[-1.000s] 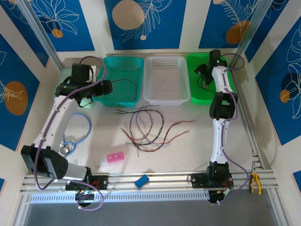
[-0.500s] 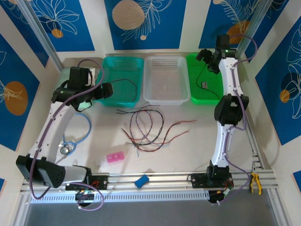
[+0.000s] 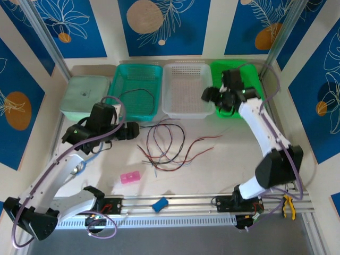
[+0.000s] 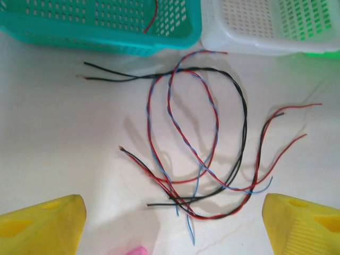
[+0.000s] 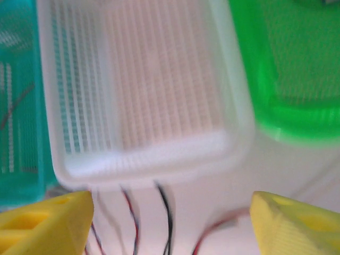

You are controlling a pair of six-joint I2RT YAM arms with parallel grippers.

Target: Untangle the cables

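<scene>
Several thin cables [image 3: 166,144] lie in overlapping loops just in front of the white basket [image 3: 187,113], and the left gripper [image 3: 133,130], off its front-left corner, and the right gripper [image 3: 215,100], over its right rim, both hang spread and empty, probably so each can take a separate strand. From above the loops read as one knot, whereas the left wrist view resolves red-and-blue strands [image 4: 210,106] crossing a black loop [image 4: 246,114]; the right wrist view is blurred
</scene>
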